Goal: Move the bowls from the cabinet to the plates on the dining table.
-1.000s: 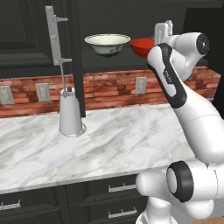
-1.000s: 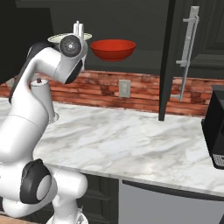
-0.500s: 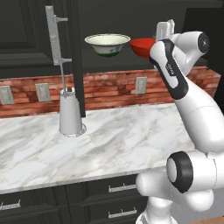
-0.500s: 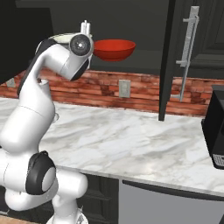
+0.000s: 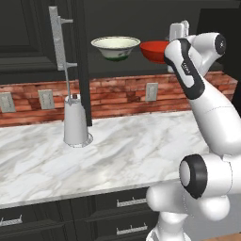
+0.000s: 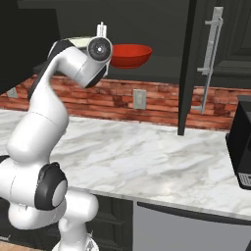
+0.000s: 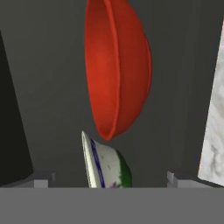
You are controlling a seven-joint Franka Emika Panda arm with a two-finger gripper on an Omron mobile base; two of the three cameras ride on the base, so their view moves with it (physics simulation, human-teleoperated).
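Both bowls float in the open black cabinet point(image 5: 28, 42) above the counter. The cream-white bowl point(image 5: 115, 47) with green markings is on the left and the glossy red bowl point(image 5: 155, 51) is beside it on the right. My gripper point(image 5: 181, 28) is raised to their height, just right of the red bowl, with its jaws open and holding nothing. In the rolled hand view the red bowl point(image 7: 116, 70) lies ahead on its side. The cream-white bowl point(image 7: 105, 164) shows low between the spread fingertips point(image 7: 41, 177) of the gripper point(image 7: 109, 178). From the right, the red bowl point(image 6: 128, 55) shows beside the gripper point(image 6: 101, 28).
The cabinet doors stand swung open, with long silver handles point(image 5: 59, 42) point(image 6: 211, 54). A white-grey canister point(image 5: 75, 124) stands on the marble counter point(image 5: 127, 150), which is backed by a brick wall with outlets. A dark appliance point(image 6: 242, 147) sits at the counter's right end.
The arm has straightened and the hand has edged a little toward the red bowl. The jaws stay open and the bowls have not moved.
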